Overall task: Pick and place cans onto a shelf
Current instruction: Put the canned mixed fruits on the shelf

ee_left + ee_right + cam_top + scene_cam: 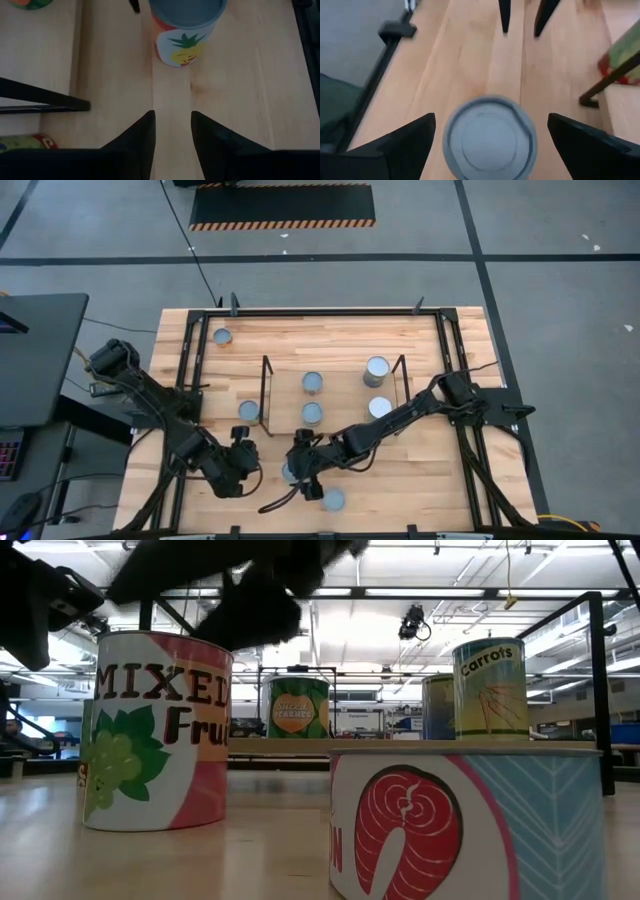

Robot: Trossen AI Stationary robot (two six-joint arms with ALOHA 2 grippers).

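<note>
A mixed-fruit can (290,473) with a grey top (490,137) stands on the table, near of the shelf (345,395). My right gripper (492,119) hangs over it, open wide. Its fingers stand on either side of the can's top without touching it; it also shows in the high view (300,463). My left gripper (172,132) is open by a narrow gap and empty. It hangs above the table to the can's left (250,453) and points at the can's pineapple label (186,47). Several cans stand on the shelf, among them a carrots can (490,690).
A salmon-label can (333,499) stands near the front edge, close to the right gripper, and fills the low view's front (470,825). Another can (248,411) stands by the shelf's left wire frame (265,385), and one (222,337) stands at the far left. Black frame rails run along the table's sides.
</note>
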